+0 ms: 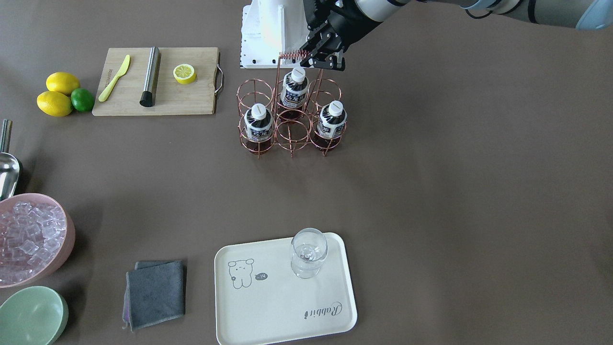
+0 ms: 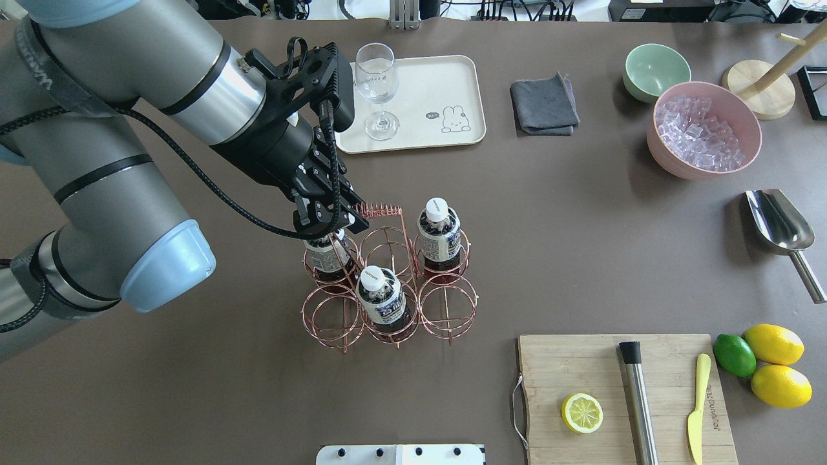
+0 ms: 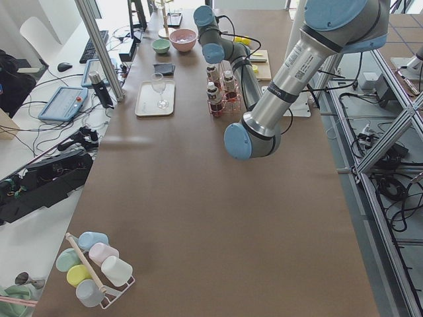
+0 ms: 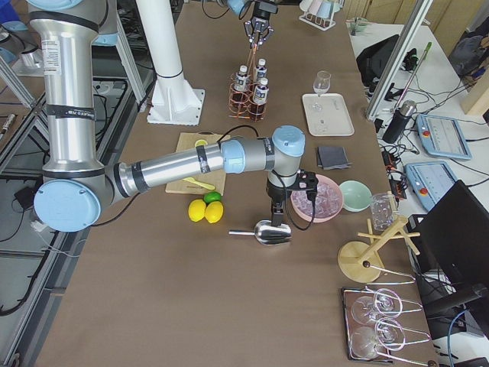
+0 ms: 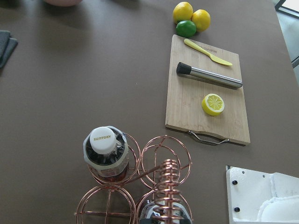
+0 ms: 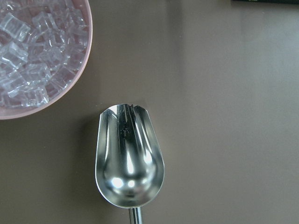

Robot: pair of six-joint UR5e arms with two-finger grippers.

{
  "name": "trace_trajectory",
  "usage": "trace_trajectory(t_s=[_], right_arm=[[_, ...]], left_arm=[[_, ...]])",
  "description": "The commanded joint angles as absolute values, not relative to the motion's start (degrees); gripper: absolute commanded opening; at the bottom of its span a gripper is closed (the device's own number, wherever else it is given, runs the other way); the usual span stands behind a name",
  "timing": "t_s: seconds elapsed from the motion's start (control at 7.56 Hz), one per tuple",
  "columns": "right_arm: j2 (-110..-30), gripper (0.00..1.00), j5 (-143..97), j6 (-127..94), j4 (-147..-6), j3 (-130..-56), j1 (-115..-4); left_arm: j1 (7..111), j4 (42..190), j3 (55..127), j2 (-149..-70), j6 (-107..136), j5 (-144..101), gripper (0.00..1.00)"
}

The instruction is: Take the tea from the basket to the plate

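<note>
The copper wire basket (image 2: 448, 303) stands mid-table with three tea bottles in its rings. My left gripper (image 2: 331, 223) is closed on the coiled handle (image 2: 378, 210), directly over the tea (image 2: 326, 258) in the ring nearest it and not touching it. The other two teas (image 2: 439, 232) (image 2: 382, 297) stand untouched. The cream plate (image 2: 426, 84) lies beyond the basket with a clear glass (image 2: 376, 84) on its left part. My right gripper (image 4: 286, 200) hovers over a metal scoop (image 6: 129, 156) far to the right; I cannot tell whether it is open or shut.
A pink bowl of ice (image 2: 665, 158), a green bowl (image 2: 652, 68) and a grey cloth (image 2: 543, 103) sit right of the plate. The cutting board (image 2: 620, 400) holds a lemon half, a muddler and a yellow knife, with lemons and a lime (image 2: 733, 355) beside it.
</note>
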State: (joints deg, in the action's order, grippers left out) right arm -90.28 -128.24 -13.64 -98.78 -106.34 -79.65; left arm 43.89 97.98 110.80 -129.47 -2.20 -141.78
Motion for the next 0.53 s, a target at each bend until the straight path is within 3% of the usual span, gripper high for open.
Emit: trace_trajectory(t_s=[0.0,0.4], right_arm=[[-86.8,1.0,-134.3,-14.1,-98.7,-106.8,-78.6],[-78.3,1.0,-132.6,-42.3,-98.2,-111.1,-68.8]], left_arm=[[43.6,97.9,110.6,-129.5,-2.2,-141.6,0.0],[43.7,97.9,111.0,-129.5,-2.2,-141.7,0.0]])
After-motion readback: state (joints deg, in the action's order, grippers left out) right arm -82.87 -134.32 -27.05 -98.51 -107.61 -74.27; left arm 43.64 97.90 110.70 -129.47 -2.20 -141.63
